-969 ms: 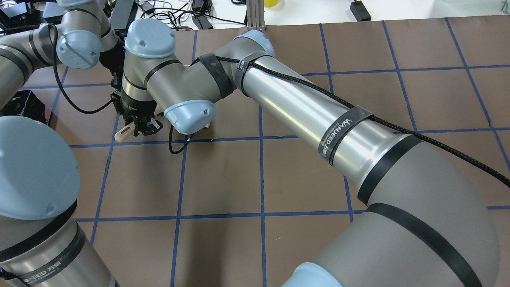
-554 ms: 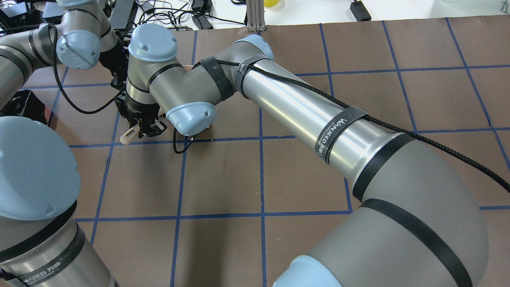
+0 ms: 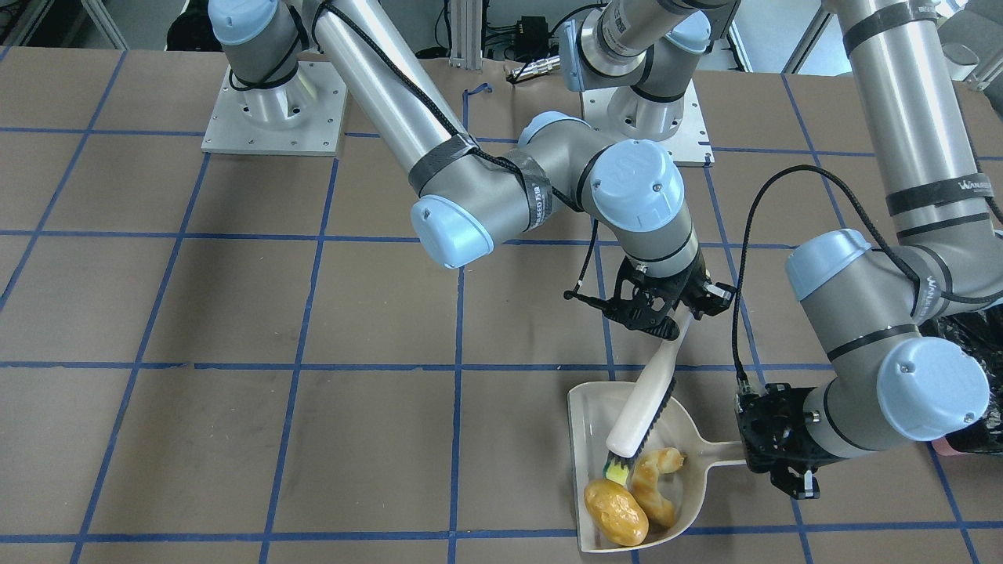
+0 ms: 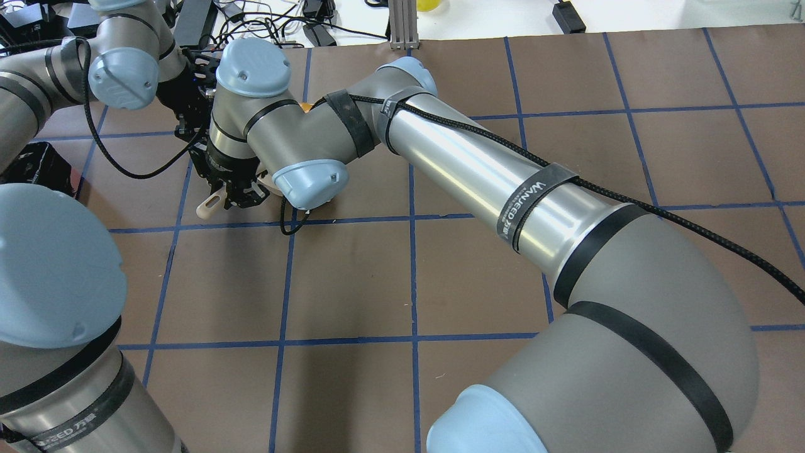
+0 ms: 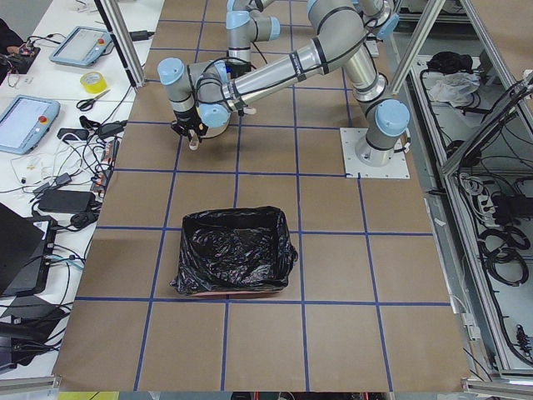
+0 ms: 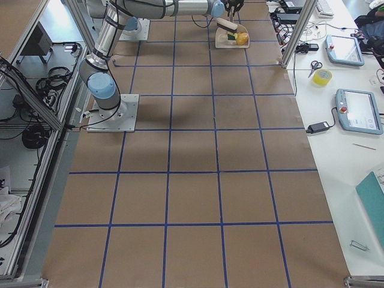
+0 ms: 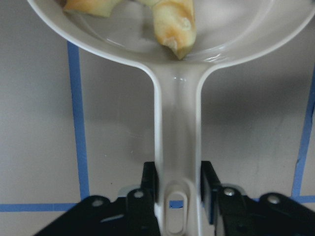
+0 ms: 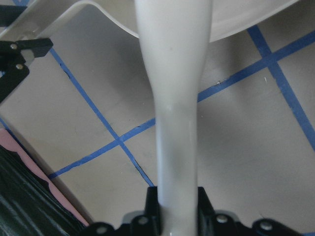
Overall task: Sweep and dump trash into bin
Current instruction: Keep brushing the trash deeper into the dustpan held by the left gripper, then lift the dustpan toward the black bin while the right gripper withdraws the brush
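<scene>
A beige dustpan (image 3: pixel 588 423) is held above the table. In it are a golden-brown potato-like lump (image 3: pixel 615 513), a cream curved rind wedge (image 3: pixel 654 486) and a yellow-green piece (image 3: pixel 617 472). My left gripper (image 3: pixel 772 450) is shut on the dustpan's handle (image 7: pixel 177 123). My right gripper (image 3: pixel 666 309) is shut on a cream brush (image 3: pixel 642 407), whose bristles rest in the pan against the trash. The brush handle fills the right wrist view (image 8: pixel 174 98). The bin (image 5: pixel 233 250), pink with a black bag, stands beside the left arm.
The bin's black bag (image 3: pixel 972 337) shows at the edge behind my left wrist, and its pink wall (image 8: pixel 24 162) lies well away from the brush. Brown paper with blue tape lines covers the table. Cables and tablets lie past the far edge.
My right gripper has shifted a little right and away with the brush. An orange bit of trash now shows behind the right wrist. The left arm has not moved.
</scene>
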`<state>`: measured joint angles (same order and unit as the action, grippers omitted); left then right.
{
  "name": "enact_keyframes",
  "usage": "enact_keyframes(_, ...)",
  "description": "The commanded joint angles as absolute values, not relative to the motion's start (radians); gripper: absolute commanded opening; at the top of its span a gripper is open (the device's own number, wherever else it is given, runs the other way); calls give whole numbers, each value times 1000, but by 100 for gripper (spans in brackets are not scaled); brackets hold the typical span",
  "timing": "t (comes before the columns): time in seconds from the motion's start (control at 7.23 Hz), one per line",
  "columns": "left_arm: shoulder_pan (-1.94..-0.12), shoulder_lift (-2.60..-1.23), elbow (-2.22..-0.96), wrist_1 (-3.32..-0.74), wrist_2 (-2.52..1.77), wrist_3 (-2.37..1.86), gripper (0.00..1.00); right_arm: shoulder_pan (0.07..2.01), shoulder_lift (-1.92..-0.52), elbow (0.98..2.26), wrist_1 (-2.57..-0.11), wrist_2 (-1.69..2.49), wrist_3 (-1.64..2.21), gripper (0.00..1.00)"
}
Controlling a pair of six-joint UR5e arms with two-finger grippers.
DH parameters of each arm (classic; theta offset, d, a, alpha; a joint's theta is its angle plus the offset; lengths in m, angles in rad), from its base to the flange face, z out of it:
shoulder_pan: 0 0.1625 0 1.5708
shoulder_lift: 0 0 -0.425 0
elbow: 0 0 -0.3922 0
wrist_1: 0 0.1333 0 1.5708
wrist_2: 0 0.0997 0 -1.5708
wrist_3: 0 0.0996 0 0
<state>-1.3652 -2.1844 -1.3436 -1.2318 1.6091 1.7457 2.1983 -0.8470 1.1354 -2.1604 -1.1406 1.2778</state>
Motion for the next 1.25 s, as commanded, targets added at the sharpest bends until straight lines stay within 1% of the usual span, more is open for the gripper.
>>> enact_keyframes(0.0,-1365,-2184,-1344,-1232,1609,1746,1,2212,-876,1138,-2151,-1137,1362,0)
enact_keyframes(0.14,-1365,-2184,-1344,-1232,1609,1746,1,2215,-879,1138,-2151,-1137,1373,0)
enact_keyframes(0.28,-1365,-2184,-1344,-1232,1609,1746,1,2211,-880,1143,-2094,-1155,1353,0)
enact_keyframes(0.55,-1361,-2184,-1342,-1232,1592,1746,1,2203,-899,1146,-1886,-1297,1242,0)
enact_keyframes(0.69,-1330,-2184,-1342,-1232,1553,1746,1,2198,-919,1169,-1826,-1349,1208,0)
enact_keyframes(0.97,-1272,-2184,-1332,-1256,1482,1756,1,2168,-977,1262,-1783,-1448,1096,0)
enact_keyframes(1.11,-1258,-2184,-1327,-1268,1439,1756,1,2120,-1035,1291,-1696,-1483,981,0)
